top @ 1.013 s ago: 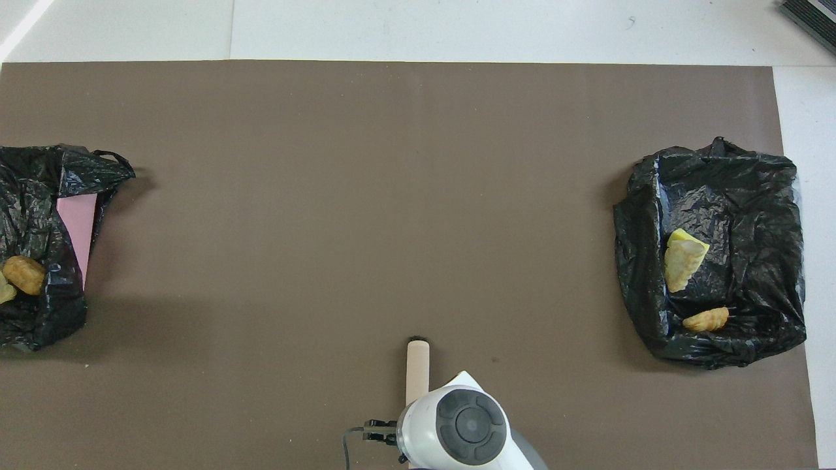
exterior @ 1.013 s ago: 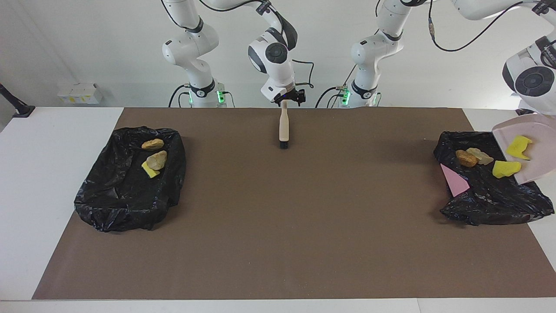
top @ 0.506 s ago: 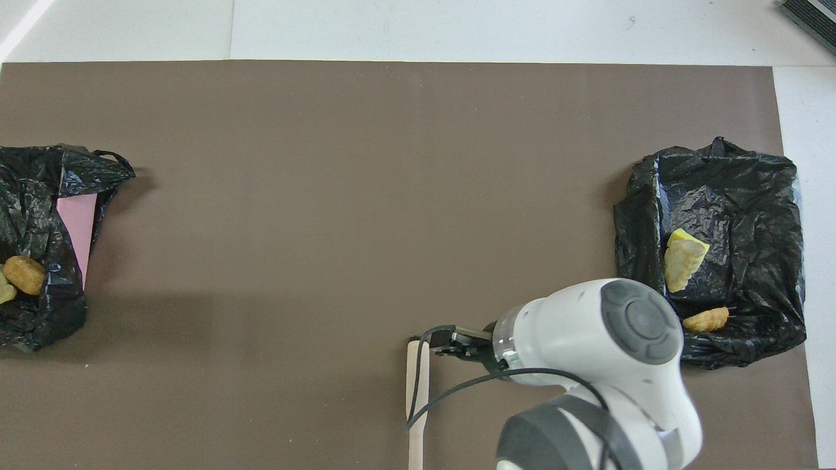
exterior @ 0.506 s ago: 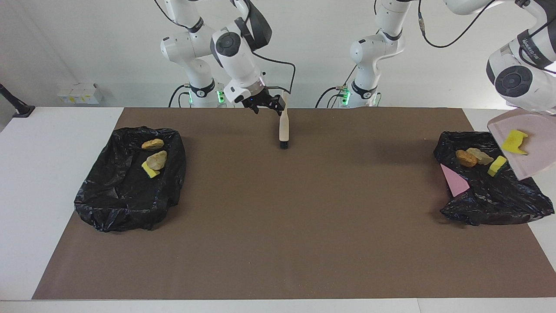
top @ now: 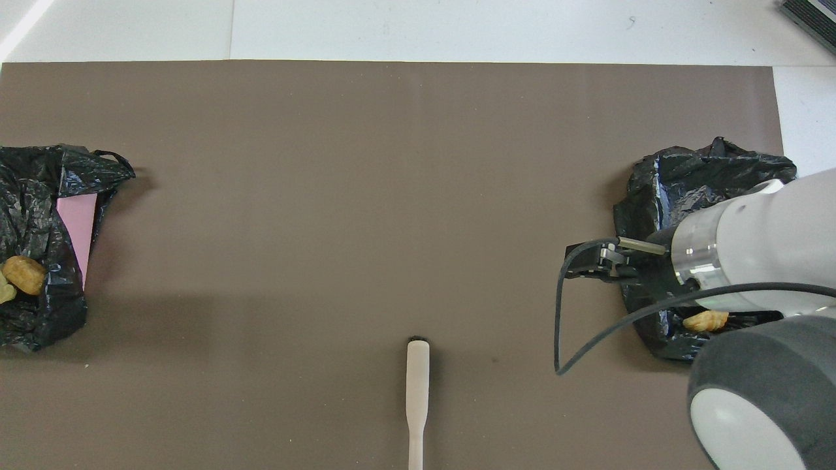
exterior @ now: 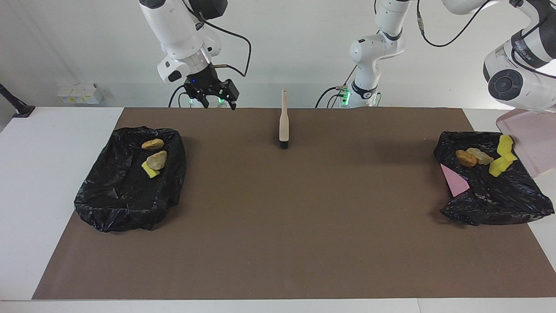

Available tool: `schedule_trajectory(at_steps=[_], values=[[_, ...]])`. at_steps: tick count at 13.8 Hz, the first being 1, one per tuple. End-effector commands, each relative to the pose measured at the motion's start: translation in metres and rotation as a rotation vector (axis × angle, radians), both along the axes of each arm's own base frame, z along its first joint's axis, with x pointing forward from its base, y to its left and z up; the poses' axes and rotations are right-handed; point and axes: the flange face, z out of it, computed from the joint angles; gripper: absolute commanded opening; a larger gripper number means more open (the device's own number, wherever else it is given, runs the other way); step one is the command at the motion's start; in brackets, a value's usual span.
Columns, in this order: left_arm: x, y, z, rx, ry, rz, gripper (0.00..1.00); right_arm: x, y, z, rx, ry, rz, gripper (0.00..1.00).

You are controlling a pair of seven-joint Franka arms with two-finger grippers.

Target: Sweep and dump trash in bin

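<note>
A pink dustpan (exterior: 527,137) hangs tilted over the black-bag bin (exterior: 499,200) at the left arm's end of the table. It hangs under the left arm's wrist (exterior: 517,84); the left gripper is cut off by the picture's edge. In that bin lie trash pieces: two yellow sponge chunks (exterior: 501,156), an orange-brown lump (exterior: 466,158) and a pale lump (exterior: 481,155). The brush (exterior: 283,126) stands on its bristles with nothing holding it; the overhead view shows the brush (top: 417,391) too. My right gripper (exterior: 219,103) is open and empty, raised between the brush and the second bin (exterior: 126,195).
The second bin holds a brown lump (exterior: 153,144), a beige lump (exterior: 157,160) and a yellow sponge (exterior: 150,170). A pink sheet (exterior: 454,180) leans in the left arm's bin. A white box sits off the brown mat (exterior: 278,226).
My right gripper let go of the brush, opened, rose and swung toward its own end of the table. The yellow sponge chunks slid off the dustpan into the bin.
</note>
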Motion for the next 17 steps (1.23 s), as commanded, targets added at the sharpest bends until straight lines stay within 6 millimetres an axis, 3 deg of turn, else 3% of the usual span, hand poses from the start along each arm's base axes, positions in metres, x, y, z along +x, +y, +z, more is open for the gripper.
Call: schedule_trajectory(at_steps=[1,4,8,10,17], values=[[-0.004,-0.008,0.016,0.025,-0.032,-0.026,0.0,0.031,-0.019,0.025,-0.129,-0.028,0.075,1.0],[0.0,-0.019,0.022,0.009,-0.054,-0.033,0.0,0.054,-0.058,0.034,-0.18,-0.004,0.075,1.0],[-0.003,-0.043,0.015,-0.157,-0.129,0.04,0.0,0.058,-0.078,0.036,-0.176,0.013,0.053,1.0],[-0.005,-0.066,0.006,-0.243,-0.183,0.105,0.0,0.059,-0.079,0.036,-0.163,0.01,0.059,1.0],[-0.014,-0.175,-0.021,-0.548,-0.371,0.353,0.0,0.059,-0.089,0.04,-0.174,-0.005,0.034,1.0]])
